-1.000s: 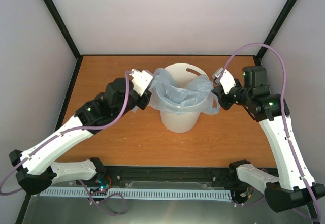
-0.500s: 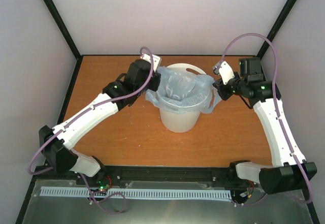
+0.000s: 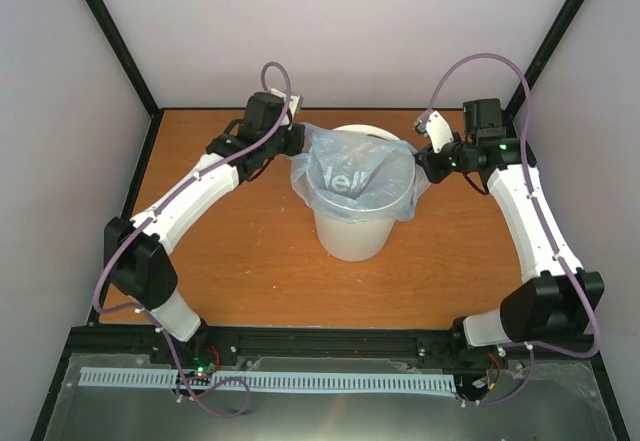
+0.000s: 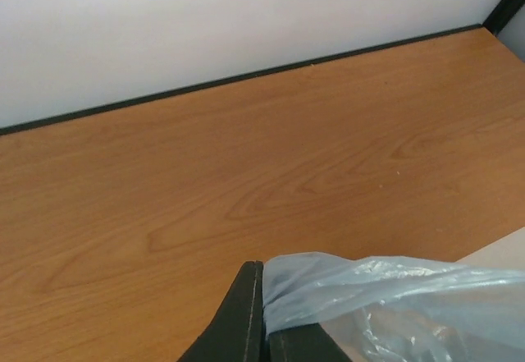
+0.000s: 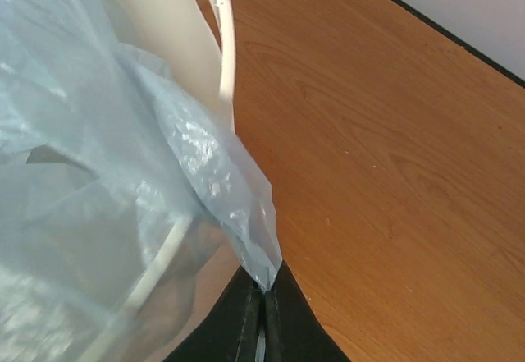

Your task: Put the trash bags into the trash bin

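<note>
The pale-blue trash bag with white lettering is stretched wide over the mouth of the off-white trash bin, which stands upright mid-table. My left gripper is shut on the bag's left edge by the bin's rim; the left wrist view shows the bag pinched at my gripper. My right gripper is shut on the bag's right edge; the right wrist view shows the bag tapering into my gripper, beside the bin's rim.
The wooden table is enclosed by pale walls and black frame posts. Both arms reach along the far half of the table, either side of the bin.
Both grippers have moved toward the back wall, pulling the bag's mouth open and flat across the bin's rim. The lettering now shows.
</note>
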